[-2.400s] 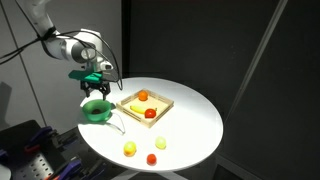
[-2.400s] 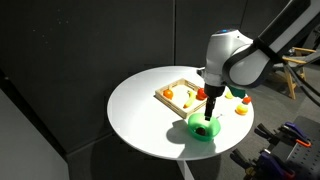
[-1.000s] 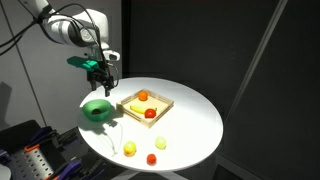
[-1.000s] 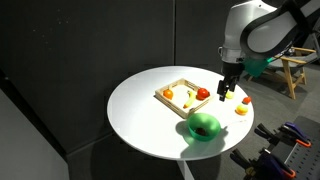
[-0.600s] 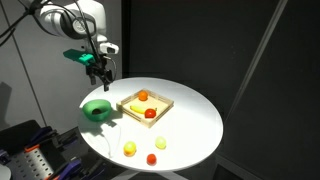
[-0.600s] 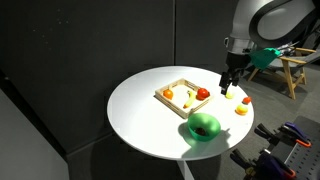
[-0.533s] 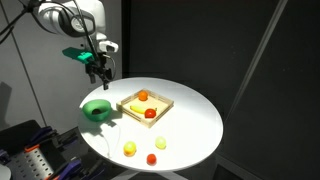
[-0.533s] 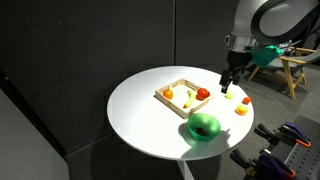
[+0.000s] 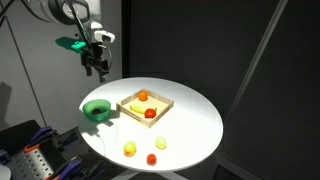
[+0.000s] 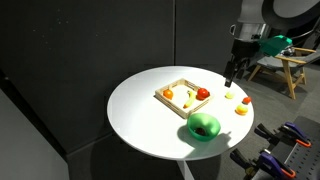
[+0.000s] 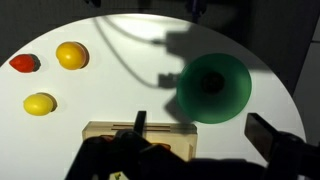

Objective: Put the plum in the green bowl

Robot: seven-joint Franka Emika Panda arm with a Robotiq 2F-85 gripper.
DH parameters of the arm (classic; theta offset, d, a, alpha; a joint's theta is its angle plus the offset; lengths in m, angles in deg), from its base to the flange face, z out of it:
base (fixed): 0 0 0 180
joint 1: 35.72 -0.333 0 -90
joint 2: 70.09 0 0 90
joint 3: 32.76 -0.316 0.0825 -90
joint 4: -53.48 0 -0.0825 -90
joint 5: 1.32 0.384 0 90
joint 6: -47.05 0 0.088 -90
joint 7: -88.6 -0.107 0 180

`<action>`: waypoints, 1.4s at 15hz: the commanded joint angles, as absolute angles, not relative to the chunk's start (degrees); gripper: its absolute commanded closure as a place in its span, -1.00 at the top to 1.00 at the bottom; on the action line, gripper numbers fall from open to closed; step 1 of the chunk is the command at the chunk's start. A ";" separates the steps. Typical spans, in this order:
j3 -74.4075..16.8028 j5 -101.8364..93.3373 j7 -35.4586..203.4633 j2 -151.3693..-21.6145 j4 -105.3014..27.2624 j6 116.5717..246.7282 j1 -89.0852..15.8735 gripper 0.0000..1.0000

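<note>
Your gripper hangs high in the air, well above the round white surface and touching nothing. In the wrist view its two fingers stand wide apart with nothing between them, so it is released and empty. The green bowl sits near the edge of the surface, just beside the square wooden tray and apart from it. In the wrist view a small dark round shape lies at the bottom centre of that bowl; this looks like the plum, though it sits in shade and its colour is hard to make out. In one exterior view a dark round shape can be seen in the bowl too. The tray holds a red fruit and an orange fruit. Three more fruits lie loose on the surface, clear of both the tray and the bowl: a yellow one, a yellow-orange one and a small red one.
</note>
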State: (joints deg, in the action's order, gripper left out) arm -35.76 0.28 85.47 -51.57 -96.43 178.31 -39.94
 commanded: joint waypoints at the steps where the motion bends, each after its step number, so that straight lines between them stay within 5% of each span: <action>1: -35.67 1.15 87.12 -48.07 -96.54 173.70 -40.31 1.00; 21: -35.80 0.34 88.64 -44.66 -96.40 167.49 -40.12 1.00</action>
State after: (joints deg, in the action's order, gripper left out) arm -35.66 0.27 88.59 -44.66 -96.46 167.59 -40.25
